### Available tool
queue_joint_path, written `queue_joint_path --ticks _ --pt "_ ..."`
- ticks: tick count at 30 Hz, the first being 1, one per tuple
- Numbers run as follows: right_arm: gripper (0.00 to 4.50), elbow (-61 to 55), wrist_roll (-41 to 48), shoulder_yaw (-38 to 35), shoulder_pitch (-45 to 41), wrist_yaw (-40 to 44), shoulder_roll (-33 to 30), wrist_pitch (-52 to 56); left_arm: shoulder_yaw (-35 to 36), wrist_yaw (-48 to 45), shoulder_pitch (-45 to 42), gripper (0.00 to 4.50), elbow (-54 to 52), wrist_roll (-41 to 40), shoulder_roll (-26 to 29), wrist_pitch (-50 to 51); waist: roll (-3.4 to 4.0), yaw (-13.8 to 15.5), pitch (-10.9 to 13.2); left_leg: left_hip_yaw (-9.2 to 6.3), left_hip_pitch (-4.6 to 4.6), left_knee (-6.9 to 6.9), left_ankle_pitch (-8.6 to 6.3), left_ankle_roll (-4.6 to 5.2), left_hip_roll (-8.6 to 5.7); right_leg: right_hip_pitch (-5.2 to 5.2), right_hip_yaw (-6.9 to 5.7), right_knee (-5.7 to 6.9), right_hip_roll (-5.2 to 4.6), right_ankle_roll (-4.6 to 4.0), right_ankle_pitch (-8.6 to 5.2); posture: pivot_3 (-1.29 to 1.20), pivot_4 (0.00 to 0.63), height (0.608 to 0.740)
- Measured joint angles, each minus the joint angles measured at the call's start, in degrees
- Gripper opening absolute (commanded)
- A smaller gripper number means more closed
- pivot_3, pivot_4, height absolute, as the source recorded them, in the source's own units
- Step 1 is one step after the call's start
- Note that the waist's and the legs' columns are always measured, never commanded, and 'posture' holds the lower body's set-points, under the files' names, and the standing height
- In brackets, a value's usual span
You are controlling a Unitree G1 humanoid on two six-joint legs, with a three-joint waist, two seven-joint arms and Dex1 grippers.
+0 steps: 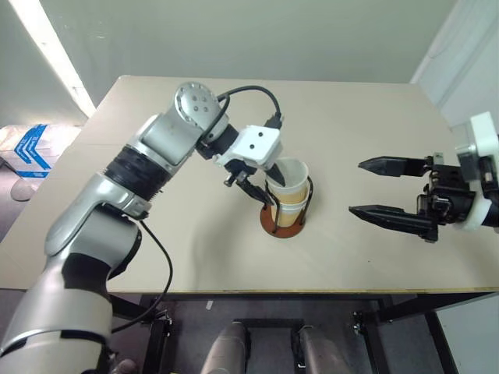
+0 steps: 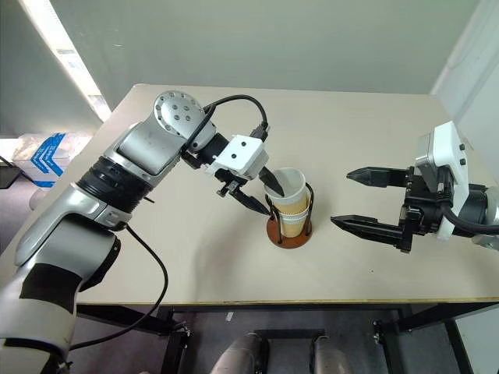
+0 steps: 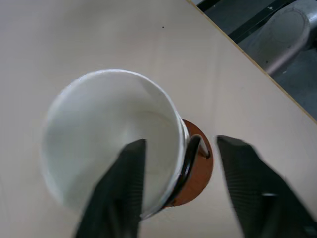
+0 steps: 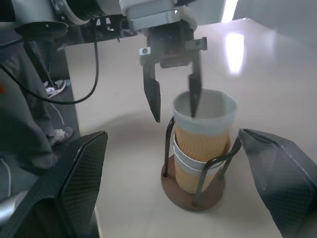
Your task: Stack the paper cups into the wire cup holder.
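The left gripper (image 4: 173, 96) hangs open astride the near rim of the upright tan paper cups (image 4: 202, 144) nested in the black wire cup holder (image 4: 195, 191); right gripper (image 1: 390, 191) waits open, well apart.

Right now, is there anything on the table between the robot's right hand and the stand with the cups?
Nothing: between the right hand and the wire cup holder with its paper cups, the head views show only bare table.
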Motion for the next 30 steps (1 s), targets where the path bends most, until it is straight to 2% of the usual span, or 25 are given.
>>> queue_joint_path --ticks 2,14,20,24,26,30 --pt "4.50 0.71 -0.32 0.46 -0.61 0.40 -0.43 -0.07 1.62 -0.01 -0.03 4.23 0.19 0.63 -0.34 0.11 0.00 0.00 0.00 -0.01 0.01 -0.01 0.00 0.00 0.00 0.00 0.00 0.00 0.00 0.00 0.00 0.00 0.150 0.740" --pt "4.50 6.55 -4.56 4.46 -5.66 3.41 -0.89 -1.89 12.95 0.33 -2.17 4.23 -0.31 0.53 0.63 6.16 0.01 -0.11 0.00 0.01 0.01 -0.02 -0.04 0.03 0.01 -0.04 -0.01 0.00 0.00 -0.04 -0.01 0.00 0.150 0.740" --pt "4.50 12.87 -10.12 7.26 -7.56 3.66 -0.45 -3.78 24.17 6.09 3.46 4.23 -5.77 -1.59 6.22 15.85 0.03 -0.40 -0.01 0.01 0.12 -0.06 -0.04 0.02 0.03 -0.03 -0.02 0.04 0.00 -0.08 -0.03 0.00 0.150 0.740" --pt "4.50 18.56 -15.66 9.67 -8.48 3.58 0.82 -6.24 32.50 15.62 11.56 4.23 -10.79 -3.19 7.66 22.10 0.04 -0.46 -0.01 0.00 0.15 -0.03 -0.01 -0.01 0.03 0.00 -0.04 0.05 0.00 -0.12 0.00 0.00 0.150 0.740" --pt "4.50 22.76 -19.23 10.06 -8.38 3.50 1.89 -8.54 38.82 26.91 15.69 4.23 -11.74 -2.60 7.02 24.24 0.04 -0.43 -0.01 0.01 0.22 -0.02 0.02 0.00 0.03 0.07 -0.05 0.05 -0.01 -0.15 0.03 0.00 0.150 0.740" --pt "4.50 29.40 -24.09 10.06 -6.88 4.29 1.91 -10.94 45.78 40.03 22.67 4.23 -15.15 -1.07 6.89 26.99 0.04 -0.36 -0.01 0.05 0.25 -0.03 0.12 -0.07 0.01 0.08 -0.05 0.04 -0.01 -0.25 0.05 0.00 0.150 0.740"
